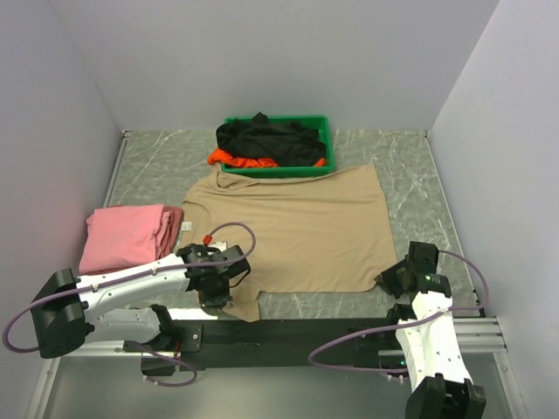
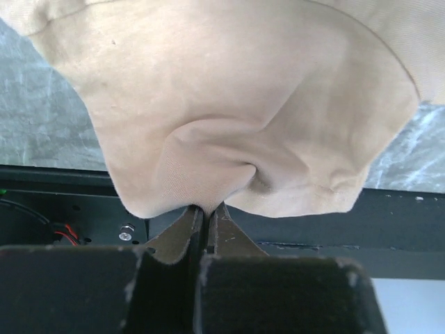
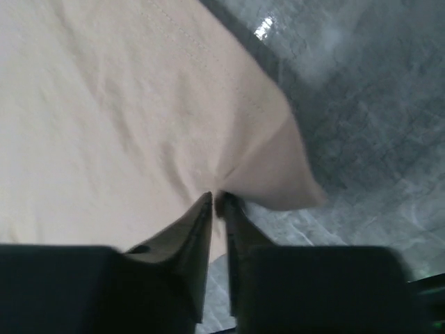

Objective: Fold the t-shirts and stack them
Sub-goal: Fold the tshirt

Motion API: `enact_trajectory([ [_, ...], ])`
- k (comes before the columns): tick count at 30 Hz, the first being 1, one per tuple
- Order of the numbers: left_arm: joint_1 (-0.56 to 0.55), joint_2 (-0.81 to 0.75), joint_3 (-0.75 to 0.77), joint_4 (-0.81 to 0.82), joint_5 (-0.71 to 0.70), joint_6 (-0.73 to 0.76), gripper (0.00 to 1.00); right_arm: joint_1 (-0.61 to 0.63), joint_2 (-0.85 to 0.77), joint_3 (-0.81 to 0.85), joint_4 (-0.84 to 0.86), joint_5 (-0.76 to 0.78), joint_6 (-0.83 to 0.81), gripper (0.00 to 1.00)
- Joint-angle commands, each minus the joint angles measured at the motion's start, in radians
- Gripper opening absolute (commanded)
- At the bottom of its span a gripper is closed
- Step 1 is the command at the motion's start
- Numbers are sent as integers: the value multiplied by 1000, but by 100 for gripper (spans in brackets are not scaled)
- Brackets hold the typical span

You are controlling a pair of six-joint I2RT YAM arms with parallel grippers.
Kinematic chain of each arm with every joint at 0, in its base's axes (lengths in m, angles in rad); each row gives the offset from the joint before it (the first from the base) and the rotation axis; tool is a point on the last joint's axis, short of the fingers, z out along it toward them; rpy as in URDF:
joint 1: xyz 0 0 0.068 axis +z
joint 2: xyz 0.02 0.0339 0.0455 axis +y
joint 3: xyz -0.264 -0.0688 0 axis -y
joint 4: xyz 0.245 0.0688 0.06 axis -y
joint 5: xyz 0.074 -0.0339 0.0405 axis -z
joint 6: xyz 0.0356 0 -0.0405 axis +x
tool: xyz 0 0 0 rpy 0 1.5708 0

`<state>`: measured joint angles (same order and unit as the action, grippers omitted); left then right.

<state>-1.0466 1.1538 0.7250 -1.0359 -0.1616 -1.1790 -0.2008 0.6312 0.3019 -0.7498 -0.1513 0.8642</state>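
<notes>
The large beige t-shirt [image 1: 297,227] lies spread on the table. My left gripper [image 1: 220,292] is shut on its near left sleeve, and the left wrist view shows the bunched cloth [image 2: 229,125] pinched between the jaws. My right gripper [image 1: 390,279] is closing on the shirt's near right corner [image 3: 271,174]. The folded pink t-shirt [image 1: 127,236] lies at the left. The black t-shirt [image 1: 266,138] and the orange t-shirt [image 1: 240,161] lie crumpled in the green tray [image 1: 319,122].
The green tray stands at the back centre, touching the beige shirt's far edge. Grey walls close in left, right and back. A black rail [image 1: 288,332] runs along the near table edge between the arm bases.
</notes>
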Motion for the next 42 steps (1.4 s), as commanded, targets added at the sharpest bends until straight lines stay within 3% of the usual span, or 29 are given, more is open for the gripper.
enact_trajectory([
  [1, 13, -28, 43, 4, 11, 48, 1, -2, -14, 20, -55, 15, -27, 16],
  [2, 20, -28, 47, 5, 13, 53, 1, -3, -25, 26, -66, 28, -33, 0],
  [8, 59, -31, 80, -3, 14, 99, 1, -2, -15, 55, -39, 19, -42, 0],
  [18, 60, -175, 175, -133, -7, 98, 1, -2, -83, 282, -246, 65, -114, 0],
  [31, 60, -296, 264, -266, 47, 78, 1, 32, -145, 318, -372, 45, -129, 0],
  [36, 60, -269, 274, -167, 39, 119, 1, 37, -169, 304, -324, 47, -123, 0],
  [42, 86, -102, 338, -119, -107, 140, 1, 35, -130, 315, -247, 47, -129, 0],
])
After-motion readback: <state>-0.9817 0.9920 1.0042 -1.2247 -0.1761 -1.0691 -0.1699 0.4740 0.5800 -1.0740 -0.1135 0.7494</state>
